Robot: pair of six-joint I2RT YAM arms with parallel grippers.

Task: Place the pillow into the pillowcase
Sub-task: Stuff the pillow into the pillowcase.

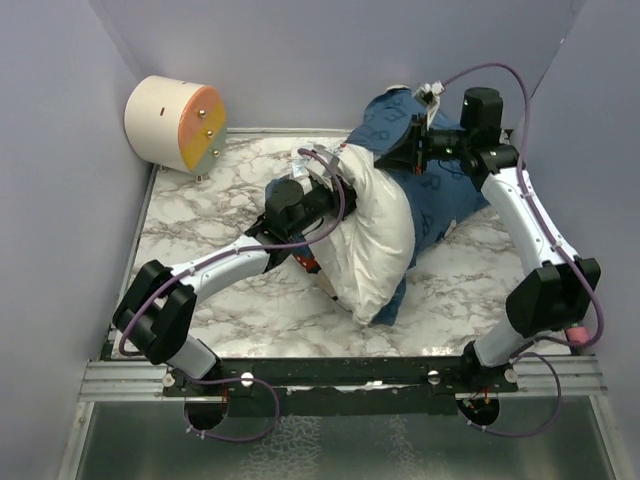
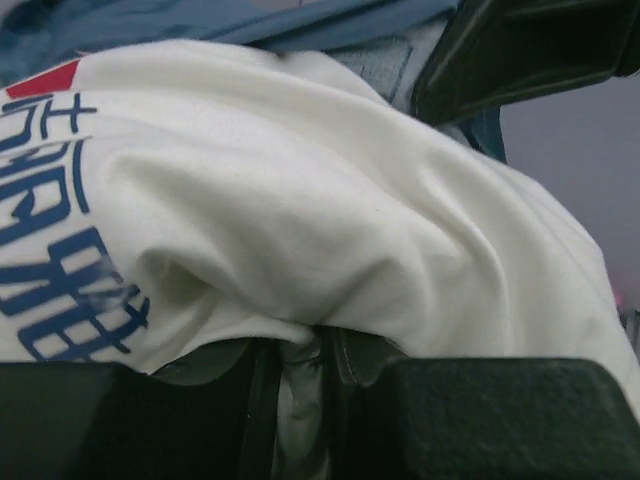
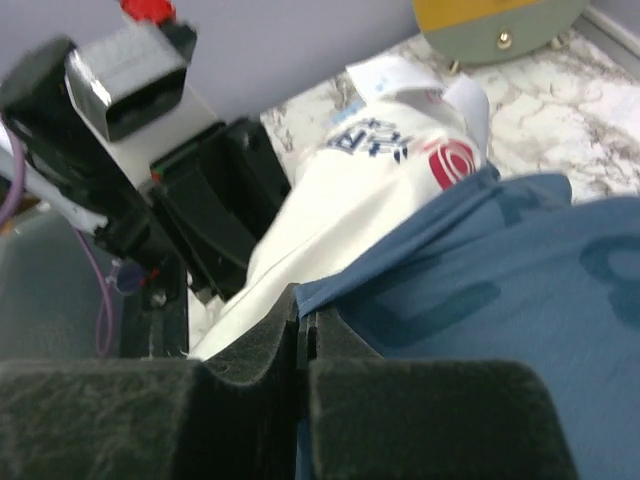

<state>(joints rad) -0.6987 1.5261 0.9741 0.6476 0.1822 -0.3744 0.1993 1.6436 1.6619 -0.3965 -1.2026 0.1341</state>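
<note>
While two grippers work, one pillow [image 1: 375, 235], one pillowcase [image 1: 440, 195].

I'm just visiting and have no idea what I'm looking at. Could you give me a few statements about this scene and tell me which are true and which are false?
1. The pillow is completely inside the pillowcase. False: much of the white pillow sticks out toward the near edge of the table.
2. The right gripper is pinching the blue pillowcase's edge. True.
3. A cream cylinder with an orange face sits at the far left corner. True.
4. The tabletop is plain wood. False: it has a white marble pattern.
5. The left gripper is far from the pillow. False: it is right against it, with white fabric between its fingers.
</note>
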